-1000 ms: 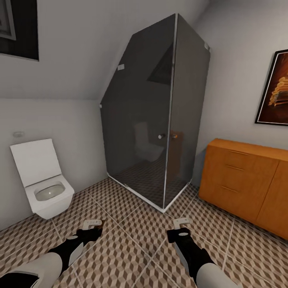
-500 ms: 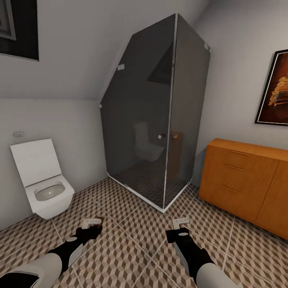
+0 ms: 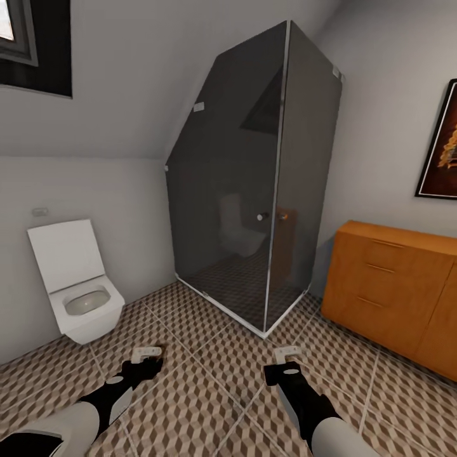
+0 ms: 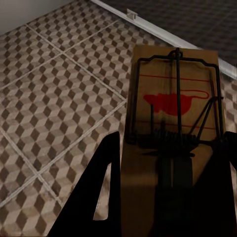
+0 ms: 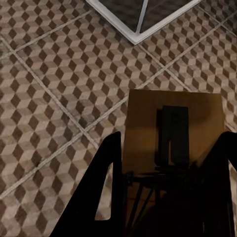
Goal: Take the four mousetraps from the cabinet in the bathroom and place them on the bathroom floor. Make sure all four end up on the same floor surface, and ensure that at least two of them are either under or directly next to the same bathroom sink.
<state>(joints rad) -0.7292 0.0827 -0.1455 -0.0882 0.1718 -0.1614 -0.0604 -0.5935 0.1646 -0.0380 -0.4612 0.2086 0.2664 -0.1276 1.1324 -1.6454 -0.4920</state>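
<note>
Left gripper [image 4: 168, 197] clamped on 1 mousetrap [image 4: 173, 113]; right gripper [image 5: 170, 197] clamped on second mousetrap [image 5: 175, 133]. Both held above bathroom floor [image 3: 209, 381]. Cabinet [image 3: 393, 292] seen at 2 o'clock.

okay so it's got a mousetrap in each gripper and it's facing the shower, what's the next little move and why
Probably keep turning the base to look for the sink. Both the left gripper and right gripper hold a mousetrap, but ahead stand a shower enclosure, toilet and cabinet, so setting the traps down here seems premature.
</note>
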